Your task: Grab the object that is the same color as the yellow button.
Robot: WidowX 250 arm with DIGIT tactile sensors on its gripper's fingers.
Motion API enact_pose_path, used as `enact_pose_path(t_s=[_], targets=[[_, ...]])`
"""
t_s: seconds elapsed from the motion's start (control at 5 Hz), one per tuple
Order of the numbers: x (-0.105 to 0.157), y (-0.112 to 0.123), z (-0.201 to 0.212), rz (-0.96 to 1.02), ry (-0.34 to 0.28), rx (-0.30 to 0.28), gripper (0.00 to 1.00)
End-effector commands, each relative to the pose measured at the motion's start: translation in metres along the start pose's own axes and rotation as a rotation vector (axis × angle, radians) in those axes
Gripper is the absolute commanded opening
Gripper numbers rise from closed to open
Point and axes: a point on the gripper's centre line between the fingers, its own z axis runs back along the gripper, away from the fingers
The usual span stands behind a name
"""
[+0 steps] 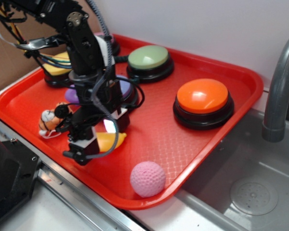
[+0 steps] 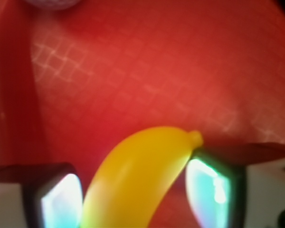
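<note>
The object, a small glossy yellow toy banana [image 1: 111, 141] [image 2: 142, 180], lies on the red tray [image 1: 154, 130] near its front edge. My gripper [image 1: 98, 143] [image 2: 135, 199] is down over it with one finger on each side. In the wrist view the banana lies between the open pads, the right one near its tip. The gripper is still closing on the banana, which still rests on the tray floor. The yellow button [image 1: 55, 70] sits at the tray's back left, mostly hidden behind the arm.
A striped plush tiger [image 1: 49, 121] lies just left of the gripper. A pink ball [image 1: 147, 179] rests at the front rim. Green-topped [image 1: 148, 57], orange [image 1: 202, 95] and purple [image 1: 126, 87] buttons stand farther back. A grey faucet [image 1: 279, 86] and a sink are on the right.
</note>
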Motion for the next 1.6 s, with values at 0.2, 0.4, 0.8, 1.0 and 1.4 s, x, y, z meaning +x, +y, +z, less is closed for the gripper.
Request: enact_pose_path(t_s=[0.2,0.4,0.8,1.0,1.4], targets=[[0.001,0.003,-0.002,0.059,0.030,-0.033,0.00],[0.012,0.007,0.016,0.193,0.013,-0.041,0.00],[0.012,0.022,0.088,0.686,-0.064,-0.008,0.00],[-0.008,0.030,0.113,0.918,-0.095,0.042,0.00],[-0.041,0.038,0.147,1.226,-0.044,0.119,0.00]])
